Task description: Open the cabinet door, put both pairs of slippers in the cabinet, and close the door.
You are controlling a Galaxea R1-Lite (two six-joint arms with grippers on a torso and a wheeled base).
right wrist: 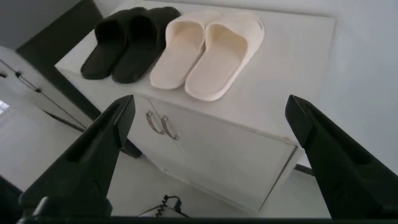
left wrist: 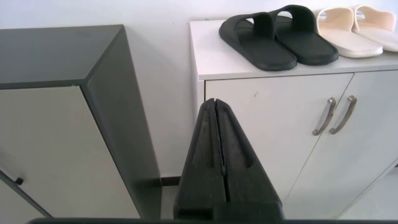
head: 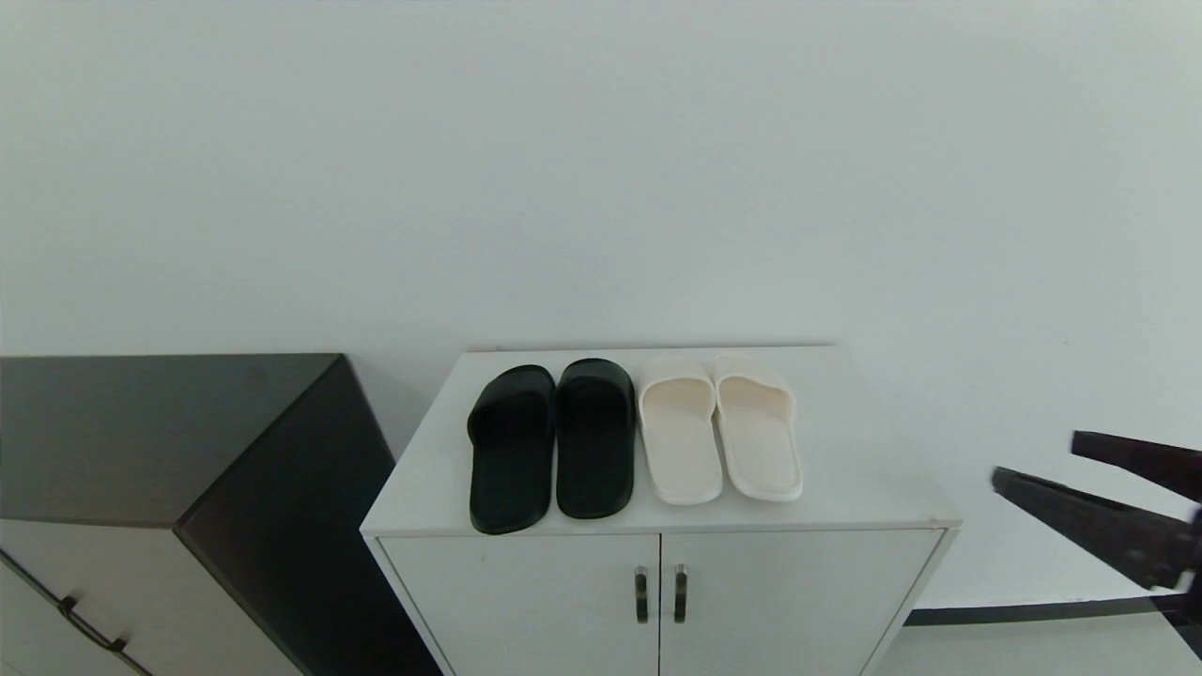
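Note:
A white cabinet (head: 845, 488) stands against the wall with both doors (head: 526, 601) shut and two metal handles (head: 660, 593) at the middle seam. On its top lie a black pair of slippers (head: 549, 441) and, to their right, a cream pair (head: 718, 427), toes toward the wall. My right gripper (head: 1035, 460) hangs open off the cabinet's right side at about top height, holding nothing; in its own view the right gripper (right wrist: 209, 104) frames the cream pair (right wrist: 208, 53). My left gripper (left wrist: 214, 109) is shut and empty, at about top height in front of the cabinet's left side (left wrist: 273, 124).
A dark cabinet (head: 169, 422) with a pale front and a black handle (head: 89, 627) stands close on the left, a narrow gap between it and the white cabinet. The white wall (head: 601, 188) runs directly behind. Open floor (head: 1033, 648) lies to the right.

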